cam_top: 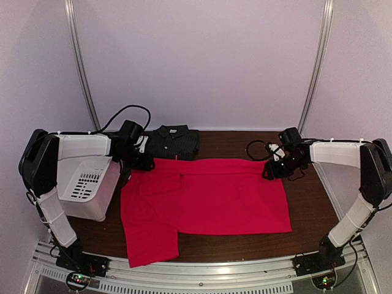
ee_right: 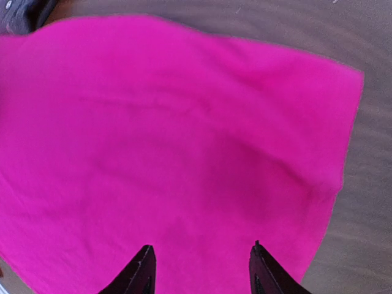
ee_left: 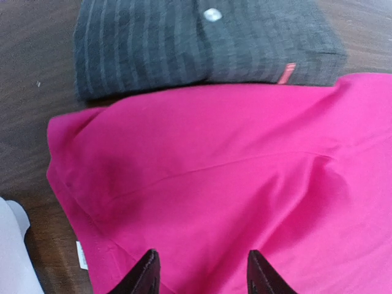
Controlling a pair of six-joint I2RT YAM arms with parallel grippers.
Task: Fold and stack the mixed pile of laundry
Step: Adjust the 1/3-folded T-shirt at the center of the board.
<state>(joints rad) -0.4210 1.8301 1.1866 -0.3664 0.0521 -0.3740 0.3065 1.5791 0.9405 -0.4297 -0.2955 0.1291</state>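
Both parted, left claw, right claw, over far corners of red T-shirt

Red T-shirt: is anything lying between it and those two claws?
Nothing visible. The left gripper and right gripper, jaws apart, hang straight over the far edge of the red T-shirt. The folded dark shirt lies behind it, not on top.

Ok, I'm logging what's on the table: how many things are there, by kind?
Garments: 2 (red T-shirt, dark striped shirt)
Bins: 1 (white bin)
Total: 3
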